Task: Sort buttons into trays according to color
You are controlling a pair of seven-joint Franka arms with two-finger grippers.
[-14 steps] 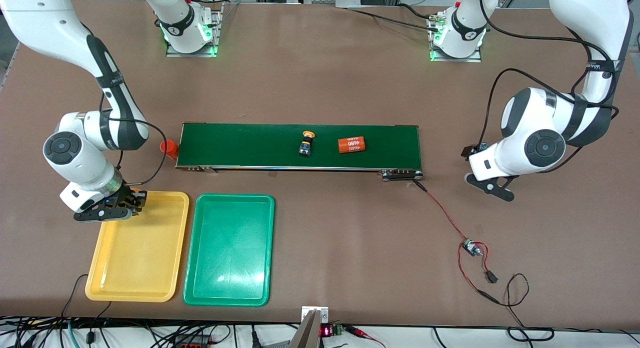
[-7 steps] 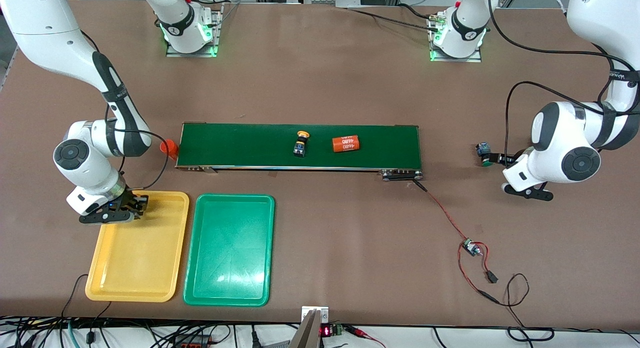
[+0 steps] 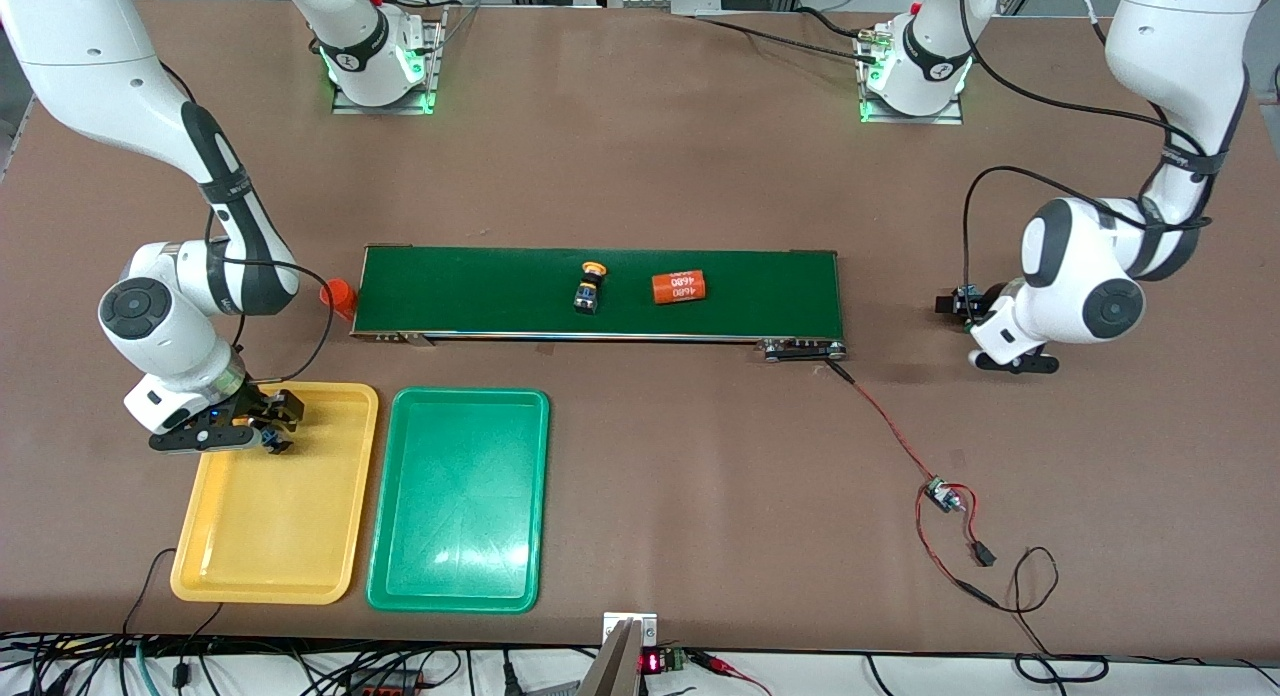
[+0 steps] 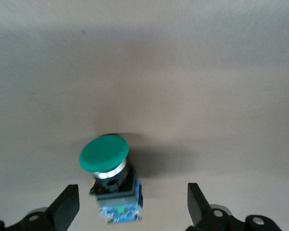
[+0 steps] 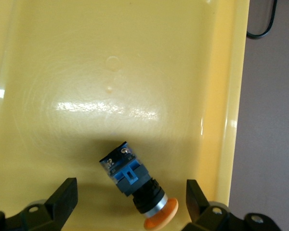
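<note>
Since its jaws parted, the orange button seemingly lies loose — in the yellow tray.

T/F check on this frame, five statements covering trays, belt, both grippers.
1. The green tray holds a button. False: it holds none.
2. An orange-capped button lies in the yellow tray below the right gripper, whose jaws are open. True.
3. The left gripper is shut on the green-capped button. False: its jaws are open, with the button lying on the table between them.
4. The conveyor belt carries a yellow-capped button and an orange cylinder. True.
5. The two trays are stacked. False: they sit side by side.
</note>
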